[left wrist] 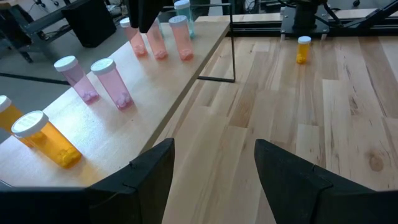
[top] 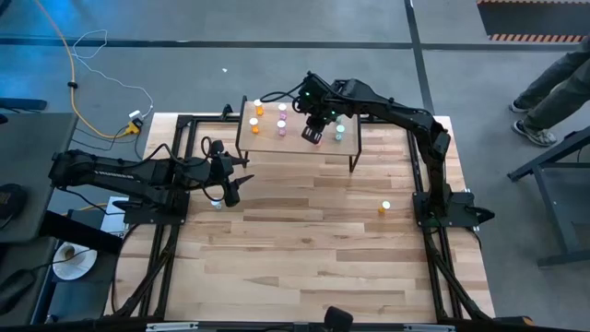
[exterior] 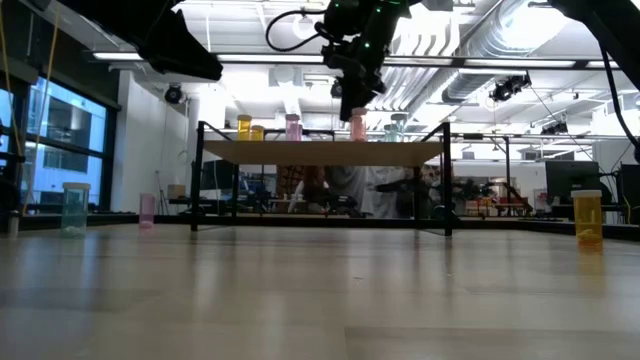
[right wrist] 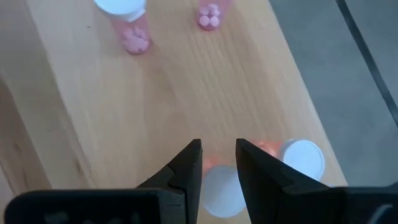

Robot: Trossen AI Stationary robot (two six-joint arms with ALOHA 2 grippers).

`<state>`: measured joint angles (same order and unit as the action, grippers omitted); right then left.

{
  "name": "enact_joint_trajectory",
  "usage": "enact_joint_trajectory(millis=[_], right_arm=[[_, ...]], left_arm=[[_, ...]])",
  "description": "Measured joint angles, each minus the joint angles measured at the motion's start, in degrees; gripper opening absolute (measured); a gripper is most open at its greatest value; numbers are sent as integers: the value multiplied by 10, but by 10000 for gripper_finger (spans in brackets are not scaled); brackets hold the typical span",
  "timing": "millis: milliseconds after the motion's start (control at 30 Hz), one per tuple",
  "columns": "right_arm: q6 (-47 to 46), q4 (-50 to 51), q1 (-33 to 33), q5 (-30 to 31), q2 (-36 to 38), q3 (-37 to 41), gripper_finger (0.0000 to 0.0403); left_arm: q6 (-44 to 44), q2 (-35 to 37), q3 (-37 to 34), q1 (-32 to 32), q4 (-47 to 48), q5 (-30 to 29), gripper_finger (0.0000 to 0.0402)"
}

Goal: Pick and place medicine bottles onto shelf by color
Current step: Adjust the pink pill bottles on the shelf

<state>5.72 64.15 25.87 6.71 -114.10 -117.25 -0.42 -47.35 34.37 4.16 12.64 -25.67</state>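
The right gripper hangs over the shelf in the upper centre of the high view. Its fingers stand narrowly apart around the white cap of a pink bottle that stands on the shelf top; whether they press it cannot be told. To do this step well, the judgement is to keep the bottle upright, close to the other pink ones, then open and rise straight. The left gripper waits at centre left, fingers spread and empty. An orange bottle remains on the table at right. No label or writing is readable.
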Motion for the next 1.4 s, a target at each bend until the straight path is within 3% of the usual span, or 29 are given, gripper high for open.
enact_joint_trajectory(millis=[1133, 1400], right_arm=[[7, -2, 0, 17, 3, 0, 89], [8, -15, 0, 13, 35, 0, 89]], left_arm=[[2, 0, 0, 0, 0, 0, 213], [32, 4, 0, 0, 1, -52, 213]])
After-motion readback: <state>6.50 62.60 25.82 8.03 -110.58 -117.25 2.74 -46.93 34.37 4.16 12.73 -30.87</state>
